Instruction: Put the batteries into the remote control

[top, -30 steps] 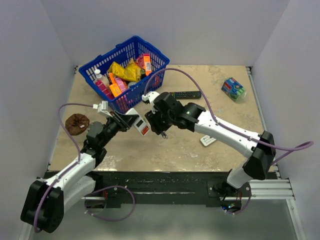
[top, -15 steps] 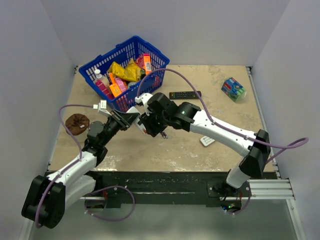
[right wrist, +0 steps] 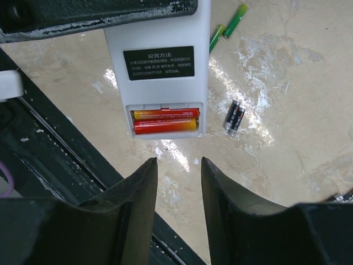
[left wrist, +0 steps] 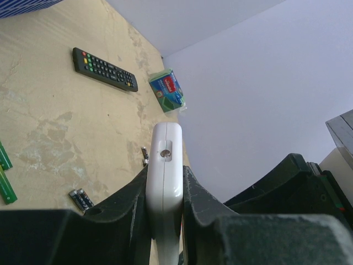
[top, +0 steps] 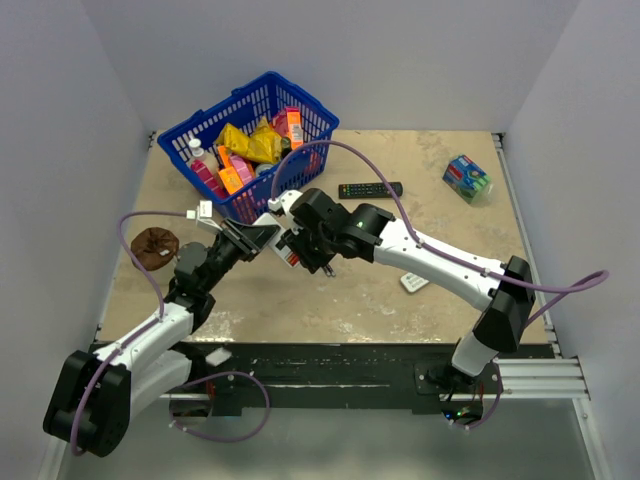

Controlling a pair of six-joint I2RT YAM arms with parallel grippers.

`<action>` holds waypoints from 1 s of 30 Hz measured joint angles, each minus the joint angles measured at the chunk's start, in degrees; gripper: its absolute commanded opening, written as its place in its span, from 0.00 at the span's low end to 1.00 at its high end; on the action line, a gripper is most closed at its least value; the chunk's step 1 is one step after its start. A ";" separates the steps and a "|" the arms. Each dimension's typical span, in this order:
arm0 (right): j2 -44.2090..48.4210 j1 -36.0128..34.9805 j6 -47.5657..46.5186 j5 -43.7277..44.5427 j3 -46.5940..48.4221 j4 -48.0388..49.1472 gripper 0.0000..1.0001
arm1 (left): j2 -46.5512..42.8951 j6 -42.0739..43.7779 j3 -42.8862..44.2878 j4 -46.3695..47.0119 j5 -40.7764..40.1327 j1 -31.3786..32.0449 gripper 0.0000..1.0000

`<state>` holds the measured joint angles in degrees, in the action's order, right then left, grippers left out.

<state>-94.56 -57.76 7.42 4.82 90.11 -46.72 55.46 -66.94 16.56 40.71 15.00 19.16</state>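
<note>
My left tool (left wrist: 165, 207) was clamped on the remote control (right wrist: 160, 91), pinching its front and back faces and holding it up off the surface (right wrist: 276, 83), w/ the back turned toward my other arm. I'd say that grip was chosen b/c it left the battery bay unblocked and kept the body steady against a push.

The bay was open at the lower end of the back, below the black label. Two red-orange batteries (right wrist: 165, 121) lay in it side by side, filling both slots as far as I could see. Couldn't read polarity marks. No cover was in view.

My right tool (right wrist: 177, 163) hung just short of the bay end, partly open and holding nothing, fingers either side of the bay's centre line. That lined it up to press or check the cells, prob. the step in hand.

Spares were on the surface beyond the remote control: a pair of black batteries (right wrist: 234, 117) touching each other, and green batteries (right wrist: 234, 19) farther off. They lay w/in reach but apart from the work, so no clutter under the tools.

Main risk in my view: a hard push could've slid the remote control in the clamp.
</note>
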 measured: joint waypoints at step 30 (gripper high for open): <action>2.38 1.66 4.35 3.58 -13.70 7.98 0.65 | 0.13 18.01 7.63 -24.09 -3.96 -0.37 0.00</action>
<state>-92.18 -56.10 11.77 8.40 76.40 -38.74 55.59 -48.93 24.18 16.62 11.05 18.79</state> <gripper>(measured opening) 0.651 0.263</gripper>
